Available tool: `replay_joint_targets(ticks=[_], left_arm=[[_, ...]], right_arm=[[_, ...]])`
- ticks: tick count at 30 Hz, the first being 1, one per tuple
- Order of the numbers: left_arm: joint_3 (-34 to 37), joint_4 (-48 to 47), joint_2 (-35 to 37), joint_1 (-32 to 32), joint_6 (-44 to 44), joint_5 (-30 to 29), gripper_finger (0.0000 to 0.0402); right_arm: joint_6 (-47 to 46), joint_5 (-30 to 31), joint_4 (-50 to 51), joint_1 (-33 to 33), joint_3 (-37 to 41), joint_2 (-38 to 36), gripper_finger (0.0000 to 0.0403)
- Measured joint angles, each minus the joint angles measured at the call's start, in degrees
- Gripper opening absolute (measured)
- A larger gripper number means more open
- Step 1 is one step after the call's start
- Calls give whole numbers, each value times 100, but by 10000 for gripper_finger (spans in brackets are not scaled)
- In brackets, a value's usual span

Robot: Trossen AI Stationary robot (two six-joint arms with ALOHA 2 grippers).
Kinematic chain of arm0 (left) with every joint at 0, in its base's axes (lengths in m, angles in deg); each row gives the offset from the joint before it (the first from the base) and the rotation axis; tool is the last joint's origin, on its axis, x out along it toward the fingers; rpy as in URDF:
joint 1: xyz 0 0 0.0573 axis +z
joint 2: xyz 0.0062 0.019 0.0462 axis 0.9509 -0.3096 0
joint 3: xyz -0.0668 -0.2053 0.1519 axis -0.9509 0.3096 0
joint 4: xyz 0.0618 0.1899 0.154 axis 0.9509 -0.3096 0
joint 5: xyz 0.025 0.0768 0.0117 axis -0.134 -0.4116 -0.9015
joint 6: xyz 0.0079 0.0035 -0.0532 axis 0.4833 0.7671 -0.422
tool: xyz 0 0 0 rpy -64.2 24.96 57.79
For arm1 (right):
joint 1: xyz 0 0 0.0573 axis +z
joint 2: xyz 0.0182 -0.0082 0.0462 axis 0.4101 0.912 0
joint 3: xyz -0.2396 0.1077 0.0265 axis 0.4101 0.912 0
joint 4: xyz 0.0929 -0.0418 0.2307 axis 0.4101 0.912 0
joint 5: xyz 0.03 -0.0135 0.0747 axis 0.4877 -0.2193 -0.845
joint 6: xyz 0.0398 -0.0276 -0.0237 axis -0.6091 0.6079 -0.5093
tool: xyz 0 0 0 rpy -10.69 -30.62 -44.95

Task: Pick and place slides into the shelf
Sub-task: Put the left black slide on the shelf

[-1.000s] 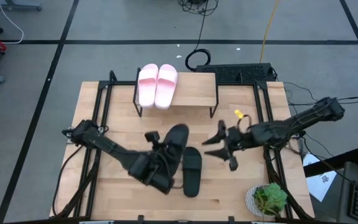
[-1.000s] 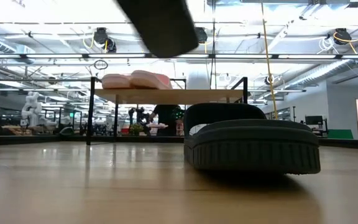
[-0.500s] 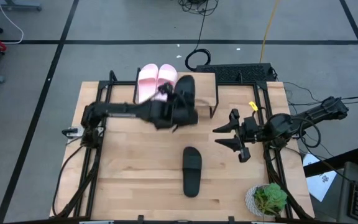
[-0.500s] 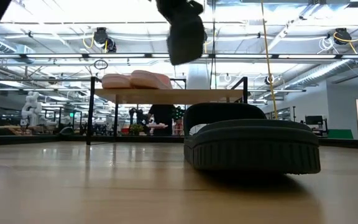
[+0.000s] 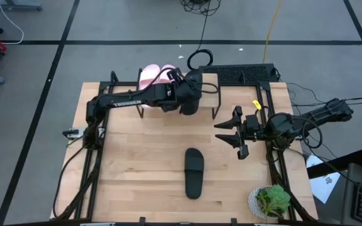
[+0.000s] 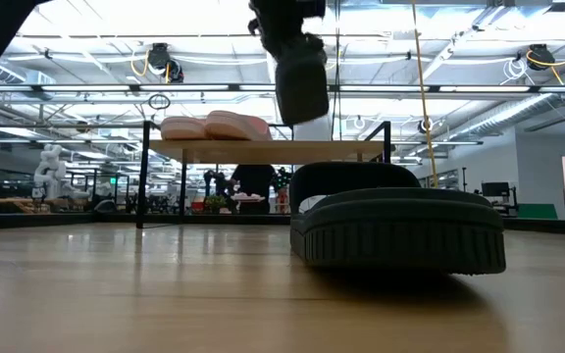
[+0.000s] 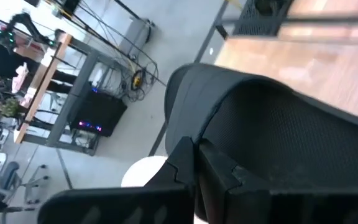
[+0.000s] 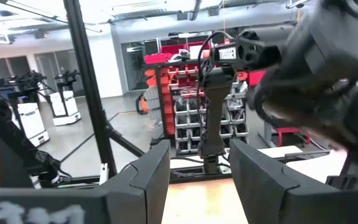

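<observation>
My left gripper (image 5: pixel 182 97) is shut on a black slide (image 5: pixel 191 94) and holds it over the right part of the shelf (image 5: pixel 209 85). In the low view that slide (image 6: pixel 300 74) hangs above the shelf board (image 6: pixel 263 152). Two pink slides (image 5: pixel 151 76) lie side by side, soles down, on the shelf's left part, half hidden by my left arm. A second black slide (image 5: pixel 194 172) lies sole down on the tabletop, near the middle. My right gripper (image 5: pixel 228 139) is open above the table, right of the shelf, and touches nothing. My left gripper pinches the black slide (image 7: pixel 272 130) between its two fingers (image 7: pixel 188 165), at the curved rim of what looks like its wide strap (image 7: pixel 185 93). The fingers come from the table's left, slanting down. The slide is lifted clear above the shelf board.
A small potted plant (image 5: pixel 271 201) stands at the table's near right corner. Black metal frames (image 5: pixel 105 125) run along both table sides. A dark box (image 5: pixel 244 73) and cables lie behind the shelf. Bare wood spreads left and right of the lying black slide.
My left gripper has carried the black slide from high over the table's middle, slightly up and toward the far edge, until it hangs over the shelf's right part. My right gripper has drawn back a little toward the table's right and far side, still open. The other slides have stayed put.
</observation>
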Motion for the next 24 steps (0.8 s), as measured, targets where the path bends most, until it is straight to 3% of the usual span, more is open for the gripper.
replay_joint_targets(ticks=[11,24], left_arm=[[7,-36,-558,385,78,121,0],[7,-21,-599,611,426,96,0]], right_arm=[[-1,-13,-2,-104,0,0,155],[81,124,2,-104,0,0,155]])
